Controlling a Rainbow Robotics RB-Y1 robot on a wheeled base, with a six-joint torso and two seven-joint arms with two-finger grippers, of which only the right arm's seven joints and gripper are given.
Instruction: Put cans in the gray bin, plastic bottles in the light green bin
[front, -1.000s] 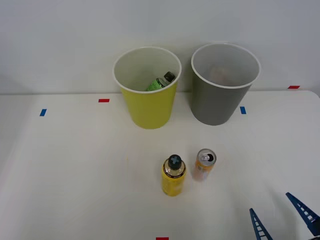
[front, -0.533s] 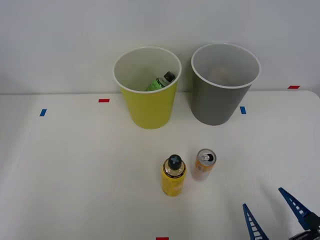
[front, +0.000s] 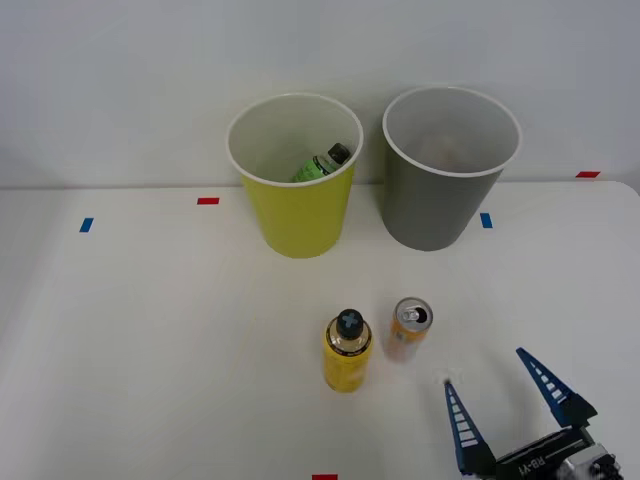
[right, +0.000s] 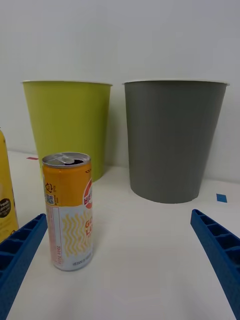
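Front view: camera set high, facing forward and down over the white surface (front: 150, 330) toward the back wall, far enough to take in both bins and the standing containers. Right wrist view: camera low, near surface level, facing horizontally toward the bins from close by, its blue fingers (right: 215, 250) at the lower corners. Shared by both views: the can (front: 409, 329) (right: 67, 210), the yellow bottle (front: 347, 352) (right: 6, 200), the light green bin (front: 295, 175) (right: 67, 125) and the gray bin (front: 448, 167) (right: 172, 140).

can (right: 67, 210) is seen upright on table (right: 150, 260) | two bins behind: light green bin (right: 67, 125), gray bin (right: 172, 140) | end effector (right: 120, 265) is held open
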